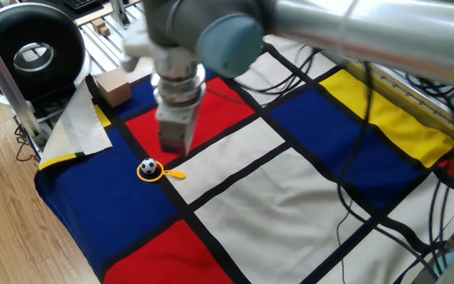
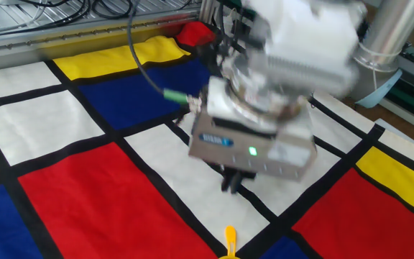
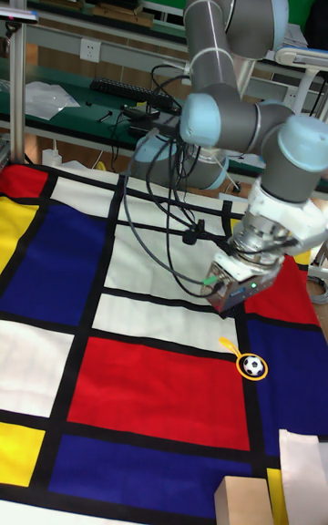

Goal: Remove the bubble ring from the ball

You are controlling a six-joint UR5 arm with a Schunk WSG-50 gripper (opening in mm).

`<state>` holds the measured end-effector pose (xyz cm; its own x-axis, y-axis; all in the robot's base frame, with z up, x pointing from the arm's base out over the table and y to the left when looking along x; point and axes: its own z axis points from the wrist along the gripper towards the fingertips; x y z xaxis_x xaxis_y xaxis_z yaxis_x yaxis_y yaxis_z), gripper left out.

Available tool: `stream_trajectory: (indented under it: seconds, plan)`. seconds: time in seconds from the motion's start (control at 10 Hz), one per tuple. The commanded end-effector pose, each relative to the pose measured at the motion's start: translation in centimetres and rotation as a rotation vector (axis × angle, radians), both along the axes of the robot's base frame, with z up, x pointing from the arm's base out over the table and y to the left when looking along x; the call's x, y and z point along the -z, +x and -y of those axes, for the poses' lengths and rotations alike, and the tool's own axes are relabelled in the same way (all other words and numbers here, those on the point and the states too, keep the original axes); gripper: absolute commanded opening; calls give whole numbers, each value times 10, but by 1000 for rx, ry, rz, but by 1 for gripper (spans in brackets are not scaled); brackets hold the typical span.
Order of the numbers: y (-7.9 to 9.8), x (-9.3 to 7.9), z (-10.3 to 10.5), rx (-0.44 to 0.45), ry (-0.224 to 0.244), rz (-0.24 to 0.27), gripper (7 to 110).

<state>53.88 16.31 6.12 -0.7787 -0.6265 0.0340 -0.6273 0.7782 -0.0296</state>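
The arm is reaching in low and bent at the wrist, carrying the hand (image 2: 230,184) pointed straight down, blurred, its two fingers (image 2: 228,180) hanging close together with nothing visibly between them, just above the table (image 1: 290,197).

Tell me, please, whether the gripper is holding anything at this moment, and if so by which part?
Nothing is held. The gripper hangs apart from the bubble ring, which lies on the cloth around the ball.
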Motion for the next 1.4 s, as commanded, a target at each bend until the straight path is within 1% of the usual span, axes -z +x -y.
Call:
stream_trajectory:
  seconds: [0.0,0.1,0.4,0.7,0.9,1.1,1.2,1.3]
  plan:
    - [2,14,-24,27,-9,-21,7]
    - [6,17,-23,19,-18,-14,7]
    - [13,34,-24,8,-12,7,7]
    - [19,37,-25,33,6,10,7]
    - [26,43,-25,35,11,28,7]
    - [24,44,-30,52,24,23,7]
    - [22,44,-37,71,47,15,7]
    - [22,44,-39,90,50,14,7]
